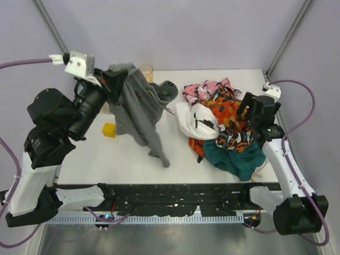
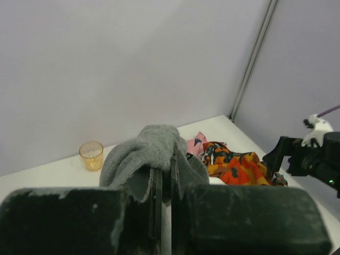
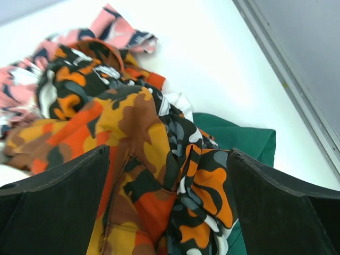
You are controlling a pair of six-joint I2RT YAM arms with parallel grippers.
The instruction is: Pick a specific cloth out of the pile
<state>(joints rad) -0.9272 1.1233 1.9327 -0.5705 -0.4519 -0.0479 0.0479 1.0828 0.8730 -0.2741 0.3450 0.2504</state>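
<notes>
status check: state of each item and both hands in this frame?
grey cloth, lifted, hanging from left hand, lower end reaching the table
left hand, shut on grey cloth
right hand, open, straddling camouflage fabric of the pile
pile, heaped on table's right side
cup, upright near far edge
yellow block, resting on table beside grey cloth

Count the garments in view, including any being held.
5. Grey cloth gripped in the left claw, left of the pile. In the pile: pink piece at the back, orange camouflage in the middle, white piece on its left, teal piece nearest. Others may be hidden underneath.
</notes>
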